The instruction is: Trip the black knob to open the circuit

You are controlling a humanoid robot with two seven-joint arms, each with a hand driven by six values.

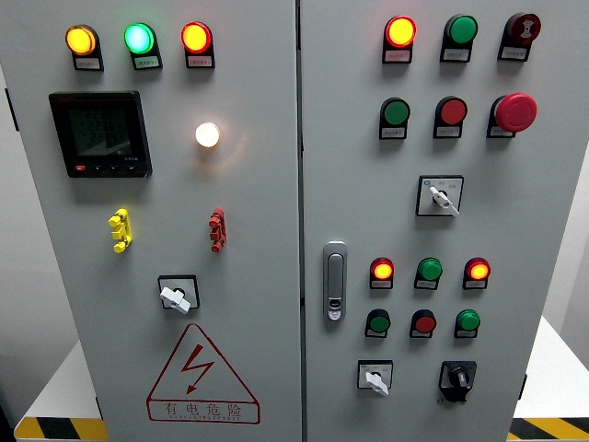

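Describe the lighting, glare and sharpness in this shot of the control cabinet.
Head view: even, soft light on the grey cabinet, with hardly any shadow; the white lamp blooms into a warm halo on the door; the lit orange lamp and red lamp are overexposed at their centres; the meter screen is dim and unreadable; the black knob is sharp; no robot hand shows.
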